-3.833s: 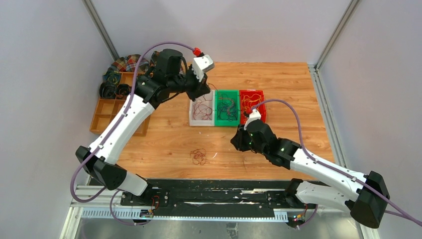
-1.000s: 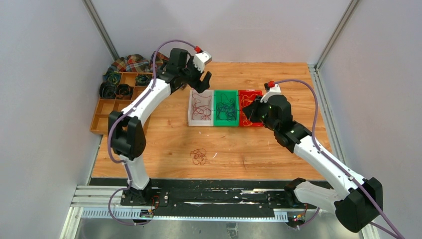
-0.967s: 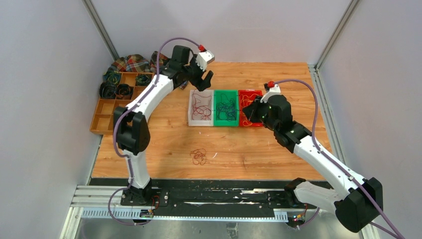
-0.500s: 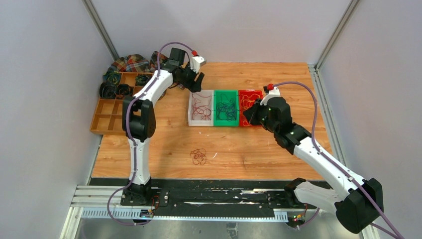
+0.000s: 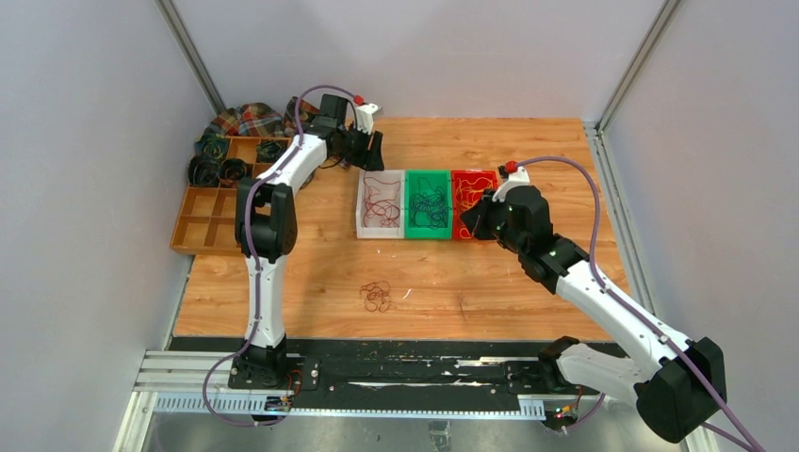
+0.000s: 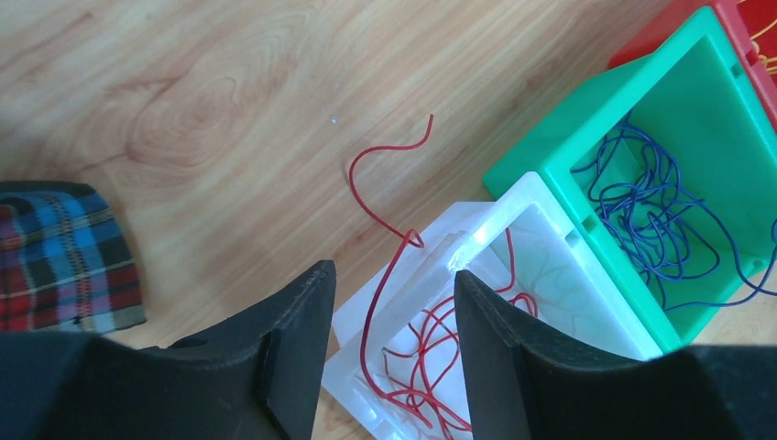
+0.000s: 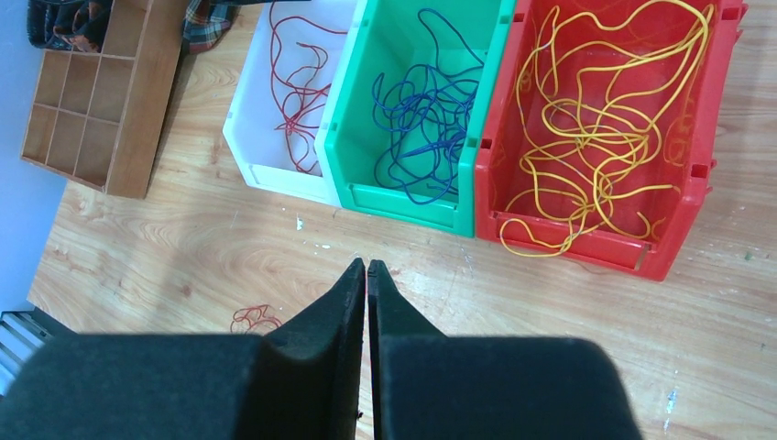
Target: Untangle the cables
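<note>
Three bins stand in a row and hold the cables. Red strands (image 5: pixel 382 202) lie in the white bin (image 6: pixel 486 220), blue ones (image 5: pixel 429 202) in the green bin (image 7: pixel 403 197), yellow ones (image 7: pixel 596 119) in the red bin (image 7: pixel 678 183). My left gripper (image 6: pixel 392 272) is open over the white bin's far corner. One red strand (image 6: pixel 373 302) runs up between its jaws and over the rim onto the wood, not pinched. My right gripper (image 7: pixel 366 263) is shut and empty, hovering just in front of the red bin. A small red tangle (image 5: pixel 376 296) lies on the table.
A wooden compartment tray (image 5: pixel 203 217) with dark coiled rolls (image 5: pixel 212 169) sits at the far left. Plaid cloth (image 5: pixel 250 120) lies behind it, close to my left gripper. Frame posts and walls bound the table on both sides.
My left gripper has dropped and pulled back to the white bin's far corner, and its jaws have narrowed. The right gripper has edged slightly nearer and stays shut.
</note>
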`<move>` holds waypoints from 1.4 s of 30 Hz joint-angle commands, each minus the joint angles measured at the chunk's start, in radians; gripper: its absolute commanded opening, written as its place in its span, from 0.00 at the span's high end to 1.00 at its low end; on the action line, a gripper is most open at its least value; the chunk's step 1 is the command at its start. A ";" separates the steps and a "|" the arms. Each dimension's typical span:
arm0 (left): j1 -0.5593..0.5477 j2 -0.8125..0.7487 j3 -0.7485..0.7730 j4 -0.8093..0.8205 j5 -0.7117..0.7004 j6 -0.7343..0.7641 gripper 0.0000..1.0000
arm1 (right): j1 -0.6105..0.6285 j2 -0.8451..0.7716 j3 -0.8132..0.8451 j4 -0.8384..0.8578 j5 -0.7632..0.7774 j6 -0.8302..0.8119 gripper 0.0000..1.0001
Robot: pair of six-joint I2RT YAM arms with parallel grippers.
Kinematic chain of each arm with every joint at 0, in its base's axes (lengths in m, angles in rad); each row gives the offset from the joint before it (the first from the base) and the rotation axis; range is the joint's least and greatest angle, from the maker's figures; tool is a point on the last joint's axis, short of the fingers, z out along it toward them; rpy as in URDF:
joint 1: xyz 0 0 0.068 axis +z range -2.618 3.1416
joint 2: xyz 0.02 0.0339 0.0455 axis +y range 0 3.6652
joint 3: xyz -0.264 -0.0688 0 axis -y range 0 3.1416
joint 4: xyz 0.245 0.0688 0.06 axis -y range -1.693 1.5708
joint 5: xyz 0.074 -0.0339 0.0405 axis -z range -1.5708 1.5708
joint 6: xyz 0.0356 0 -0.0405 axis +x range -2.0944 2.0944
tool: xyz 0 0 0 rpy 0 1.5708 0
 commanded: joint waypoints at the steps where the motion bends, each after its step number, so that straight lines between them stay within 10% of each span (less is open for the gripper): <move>1: 0.007 0.031 0.041 -0.013 0.061 -0.035 0.47 | -0.010 -0.025 -0.014 -0.009 0.011 -0.010 0.97; 16: 0.020 0.004 0.025 0.038 0.079 -0.067 0.85 | -0.010 -0.033 -0.028 -0.012 0.011 -0.002 0.99; 34: 0.059 -0.275 -0.257 0.372 0.260 -0.268 0.97 | -0.010 -0.047 -0.042 -0.020 0.003 0.007 0.99; 42: 0.050 -0.392 -0.371 0.158 0.199 -0.010 0.97 | -0.010 -0.062 -0.044 -0.036 0.002 0.010 0.99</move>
